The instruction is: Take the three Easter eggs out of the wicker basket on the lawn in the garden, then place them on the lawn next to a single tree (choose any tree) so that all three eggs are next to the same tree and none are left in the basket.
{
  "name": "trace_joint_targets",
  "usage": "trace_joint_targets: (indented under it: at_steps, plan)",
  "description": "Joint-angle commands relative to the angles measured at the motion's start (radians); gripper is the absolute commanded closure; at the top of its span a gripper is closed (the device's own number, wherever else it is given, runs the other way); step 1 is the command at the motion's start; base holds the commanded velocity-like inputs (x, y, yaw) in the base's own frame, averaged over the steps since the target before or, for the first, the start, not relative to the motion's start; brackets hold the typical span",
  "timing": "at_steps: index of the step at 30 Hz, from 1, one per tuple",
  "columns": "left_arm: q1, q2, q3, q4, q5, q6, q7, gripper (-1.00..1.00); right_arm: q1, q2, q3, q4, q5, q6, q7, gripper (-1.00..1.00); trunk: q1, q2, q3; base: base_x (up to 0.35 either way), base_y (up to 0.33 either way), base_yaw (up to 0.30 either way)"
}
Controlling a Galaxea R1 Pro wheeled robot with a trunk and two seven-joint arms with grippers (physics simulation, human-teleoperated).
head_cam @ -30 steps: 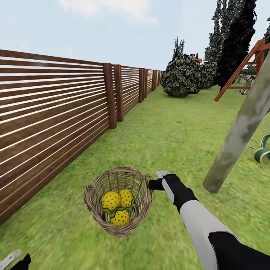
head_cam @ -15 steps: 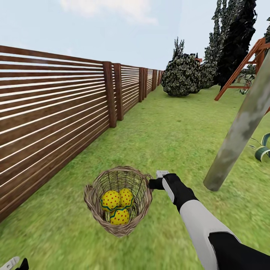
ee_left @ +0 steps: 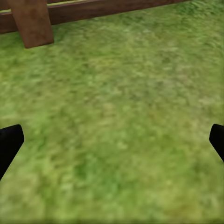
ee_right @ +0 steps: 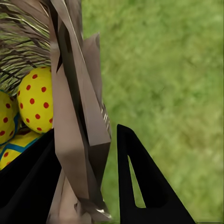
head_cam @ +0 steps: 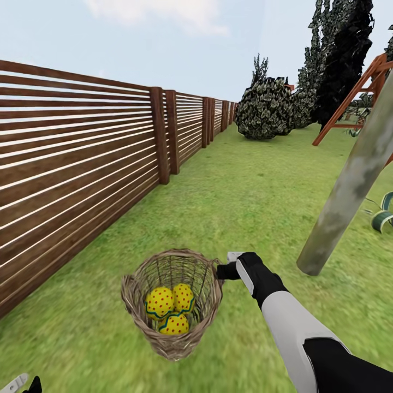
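Note:
The wicker basket (head_cam: 164, 334) hangs tilted just above the lawn (head_cam: 245, 196), held at its right rim by my right gripper (head_cam: 222, 271), which is shut on it. Three Easter eggs lie inside: one at the left (head_cam: 160, 302), one at the right (head_cam: 184, 296) and one in front (head_cam: 174, 325). The right wrist view shows the fingers (ee_right: 140, 186) clamped on the wicker rim (ee_right: 70, 116) with a spotted egg (ee_right: 36, 100) beyond. The tree trunk (head_cam: 349, 191) leans up at the right of the basket. My left gripper (head_cam: 19, 383) is low at the left, open over bare grass (ee_left: 114, 140).
A slatted wooden fence (head_cam: 82, 164) runs along the left. Round bushes (head_cam: 265, 112) and dark cypresses (head_cam: 344, 60) stand far back, with a red-brown wooden frame (head_cam: 355, 98) at the right. A striped-leaf plant (head_cam: 382, 215) grows beside the trunk.
The basket has sagged lower and tilted more under the right gripper, and the eggs have shifted with it. The left gripper has dropped toward the lower edge of the head view.

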Motion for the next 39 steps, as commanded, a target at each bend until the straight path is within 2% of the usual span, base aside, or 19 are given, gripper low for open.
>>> trace_joint_targets:
  at_steps: [1,39]
  plan:
    - [0.000,0.000,0.000,-0.002,0.008,0.005,0.003,-1.00,-0.001,0.000,-0.003,-0.002,-0.010,0.008,0.002,1.00,0.004,-0.008,-0.004,0.000,0.000,0.000]
    - [0.002,0.000,0.000,0.002,0.008,0.005,0.003,-1.00,-0.001,0.000,-0.003,-0.002,-0.010,0.014,0.002,1.00,0.150,-0.274,-0.123,0.000,0.000,0.000]
